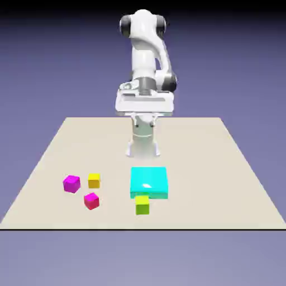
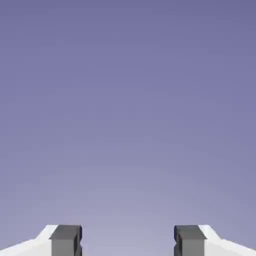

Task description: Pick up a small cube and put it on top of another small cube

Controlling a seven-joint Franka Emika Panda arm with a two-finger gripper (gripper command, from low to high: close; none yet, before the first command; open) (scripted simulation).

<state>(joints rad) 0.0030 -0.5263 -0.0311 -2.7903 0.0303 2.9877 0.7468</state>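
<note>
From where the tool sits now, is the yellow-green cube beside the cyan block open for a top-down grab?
Probably yes. The tool is open, empty and raised near the base. The yellow-green cube has nothing on top, but its far side touches or nearly touches the cyan block, so the fingers should straddle its other two sides.

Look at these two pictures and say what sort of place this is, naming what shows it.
Most likely a computer-simulated robot test bench, not a real room: a bare beige table before a flat violet backdrop, a white robot arm, and plain coloured blocks such as the flat cyan block.
</note>
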